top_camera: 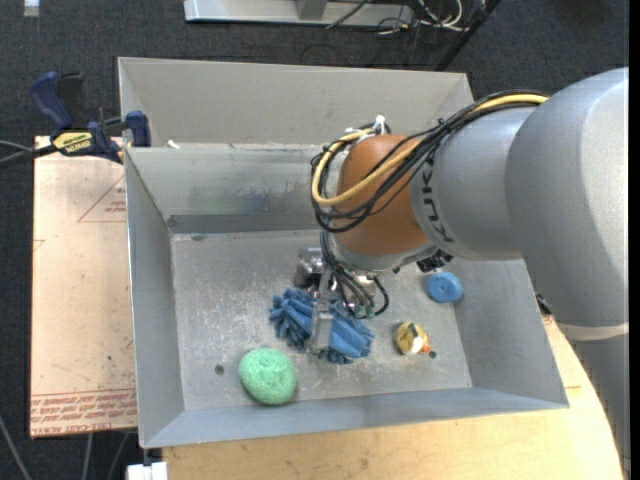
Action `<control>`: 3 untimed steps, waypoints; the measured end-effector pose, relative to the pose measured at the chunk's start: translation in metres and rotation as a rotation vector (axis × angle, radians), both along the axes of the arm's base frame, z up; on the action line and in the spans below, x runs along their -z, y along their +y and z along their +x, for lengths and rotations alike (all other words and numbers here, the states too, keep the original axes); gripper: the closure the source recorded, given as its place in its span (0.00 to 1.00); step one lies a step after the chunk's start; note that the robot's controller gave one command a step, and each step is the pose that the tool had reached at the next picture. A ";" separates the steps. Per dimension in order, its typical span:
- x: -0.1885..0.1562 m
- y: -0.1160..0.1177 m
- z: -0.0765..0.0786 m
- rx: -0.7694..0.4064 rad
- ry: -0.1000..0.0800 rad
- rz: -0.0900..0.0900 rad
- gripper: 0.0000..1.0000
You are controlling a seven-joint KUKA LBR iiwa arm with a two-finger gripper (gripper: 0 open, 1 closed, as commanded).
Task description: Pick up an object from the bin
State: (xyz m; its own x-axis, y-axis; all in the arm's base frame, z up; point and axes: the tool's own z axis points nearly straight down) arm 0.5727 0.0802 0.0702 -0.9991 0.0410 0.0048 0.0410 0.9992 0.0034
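Resting at front left, a green spongy lump (268, 376); at right, a small blue ball (443, 288), a yellow-and-white trinket (410, 339) near it.

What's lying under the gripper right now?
A blue frilly thing on the bin floor, showing on both sides of the gripper. Its middle is covered by the gripper, so contact cannot be judged.

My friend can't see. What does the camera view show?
The robot's gripper is right over a blue frilly soft toy in the middle of the grey metal bin. A fuzzy green ball lies front left, and a small blue ball and a little yellow-and-white thing lie on the right.
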 end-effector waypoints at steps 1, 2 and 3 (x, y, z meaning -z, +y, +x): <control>-0.030 -0.009 0.004 -0.060 -0.009 0.001 0.00; -0.005 -0.006 -0.017 -0.010 -0.003 0.002 0.00; 0.000 -0.025 -0.007 0.050 -0.010 0.002 1.00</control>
State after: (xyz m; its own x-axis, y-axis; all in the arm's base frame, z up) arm 0.5657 0.0551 0.0700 -0.9959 0.0905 -0.0053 0.0904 0.9959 0.0065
